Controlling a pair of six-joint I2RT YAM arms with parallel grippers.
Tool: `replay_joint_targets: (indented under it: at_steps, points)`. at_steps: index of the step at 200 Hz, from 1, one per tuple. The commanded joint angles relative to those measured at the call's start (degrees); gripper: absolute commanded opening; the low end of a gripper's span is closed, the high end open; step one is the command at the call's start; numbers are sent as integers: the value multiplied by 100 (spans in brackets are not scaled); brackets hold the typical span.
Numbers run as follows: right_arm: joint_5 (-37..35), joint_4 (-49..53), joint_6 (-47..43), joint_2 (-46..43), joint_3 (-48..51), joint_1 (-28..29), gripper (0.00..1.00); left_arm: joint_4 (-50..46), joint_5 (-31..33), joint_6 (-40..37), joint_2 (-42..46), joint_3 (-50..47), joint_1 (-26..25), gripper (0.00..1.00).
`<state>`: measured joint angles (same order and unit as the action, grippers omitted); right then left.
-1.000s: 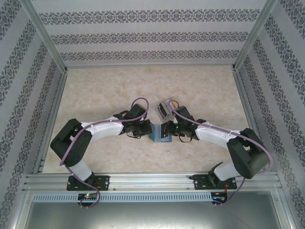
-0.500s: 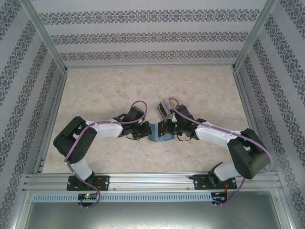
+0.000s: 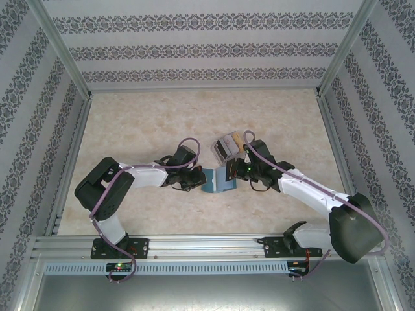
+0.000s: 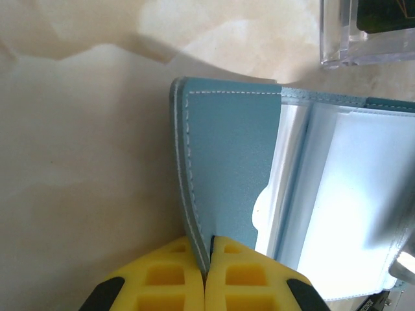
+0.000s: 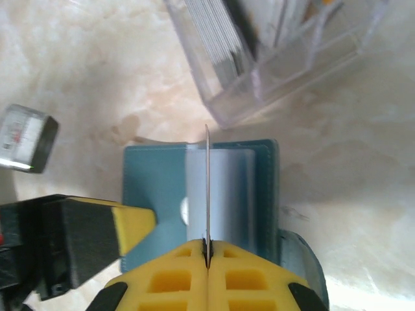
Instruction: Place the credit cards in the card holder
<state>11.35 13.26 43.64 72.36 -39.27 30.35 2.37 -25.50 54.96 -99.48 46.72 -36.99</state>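
Observation:
The teal card holder (image 3: 217,184) lies open on the table between my two grippers. My left gripper (image 3: 200,179) is shut on the edge of its left flap (image 4: 227,162), which stands raised and bares the clear pockets (image 4: 343,207). My right gripper (image 3: 232,172) is shut on one thin credit card (image 5: 207,188), seen edge-on and held upright just above the card holder's (image 5: 152,188) pale pockets. More credit cards (image 5: 217,32) stand stacked in a clear box beyond it.
The clear plastic box (image 3: 227,148) sits just behind the card holder, close to my right wrist. Aluminium rails (image 3: 71,162) and patterned walls enclose the marbled tabletop.
My right arm has stretched out, its elbow swinging right and toward the near edge, while its gripper stays over the card holder with the card. The left arm has barely moved.

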Motion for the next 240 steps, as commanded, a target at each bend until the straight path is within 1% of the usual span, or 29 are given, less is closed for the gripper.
replay_joint_targets:
  at_steps: [1, 51, 100, 146, 162, 212, 240]
  points:
    - [-434, 486, -225, -157, -19, -20, 0, -69, -47, -40, -123, -49, 61, 1]
    - [-464, 581, -399, -162, -32, -20, 0, -145, -63, -99, -133, 13, 61, 2]
    - [-452, 372, -391, 208, 24, 17, 0, -149, -159, -109, -201, 84, 61, 2]
    - [-568, 228, -387, 624, 24, 189, 0, -149, -199, -117, -221, 109, 61, 2]
    - [-500, 142, -366, 725, 7, 230, 0, -148, -205, -117, -221, 113, 61, 2]
    - [-370, 96, -194, 470, -125, 287, 0, -155, -210, -126, -186, 114, 61, 2]
    - [-104, -60, -63, 374, -175, 296, 0, -136, -212, -117, -208, 127, 61, 3]
